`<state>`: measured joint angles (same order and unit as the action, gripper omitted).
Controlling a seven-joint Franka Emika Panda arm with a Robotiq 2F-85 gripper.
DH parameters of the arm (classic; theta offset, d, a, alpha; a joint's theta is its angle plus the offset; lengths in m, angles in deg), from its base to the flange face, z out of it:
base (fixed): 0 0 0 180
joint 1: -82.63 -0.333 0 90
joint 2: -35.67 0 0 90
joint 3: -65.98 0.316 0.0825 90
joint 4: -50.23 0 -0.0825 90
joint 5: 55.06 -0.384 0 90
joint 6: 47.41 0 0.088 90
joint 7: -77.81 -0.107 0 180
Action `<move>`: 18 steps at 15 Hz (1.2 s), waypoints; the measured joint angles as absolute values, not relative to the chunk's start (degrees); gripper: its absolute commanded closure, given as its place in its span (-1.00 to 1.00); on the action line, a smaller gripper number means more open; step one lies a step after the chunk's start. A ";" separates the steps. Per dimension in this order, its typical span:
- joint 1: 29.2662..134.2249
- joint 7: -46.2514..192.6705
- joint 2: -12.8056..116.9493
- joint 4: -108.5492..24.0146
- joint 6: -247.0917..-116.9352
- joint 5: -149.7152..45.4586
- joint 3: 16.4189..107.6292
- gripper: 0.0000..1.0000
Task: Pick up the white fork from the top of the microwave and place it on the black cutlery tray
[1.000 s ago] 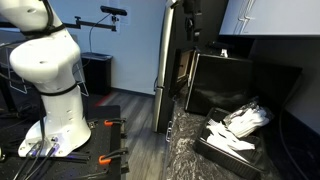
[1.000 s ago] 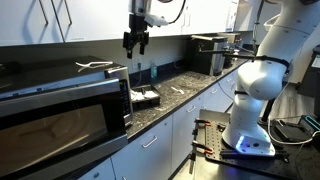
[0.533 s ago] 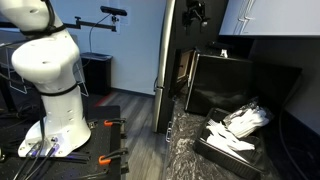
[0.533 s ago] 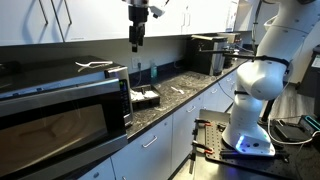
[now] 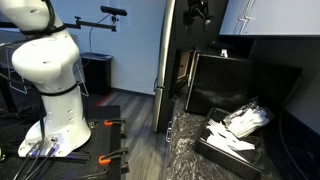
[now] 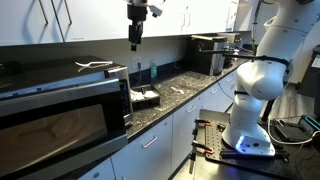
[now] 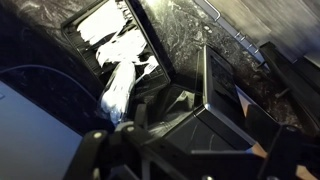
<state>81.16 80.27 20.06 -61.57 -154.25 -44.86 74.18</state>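
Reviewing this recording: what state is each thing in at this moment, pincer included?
white fork: lying loose on top of the microwave, not gripped.
microwave: door open.
black cutlery tray: on the counter, holding heaped white cutlery.
pincer: open, empty, high above the counter near the microwave's corner.

Gripper (image 6: pixel 134 43) hangs high, pointing down (fingers spread apart).

A dark speckled stone countertop (image 6: pixel 195 85) stretches over white lower cabinets (image 6: pixel 160 150), with white upper cabinets (image 6: pixel 90 20) above — all unevenly lit. In an exterior view, a blue-grey wall (image 5: pixel 135 45) meets a dark floor (image 5: pixel 135 120).
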 measured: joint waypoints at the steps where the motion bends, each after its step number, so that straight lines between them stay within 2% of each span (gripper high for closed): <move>1: 80.97 83.00 20.45 -61.57 -155.30 -43.96 73.91 -1.00; 10: 79.60 109.23 29.54 -60.02 -170.80 -44.19 69.44 -1.00; 18: 79.22 118.78 37.98 -51.84 -173.73 -50.61 69.40 -1.00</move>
<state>79.22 118.78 37.98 -51.84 -173.73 -50.61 69.40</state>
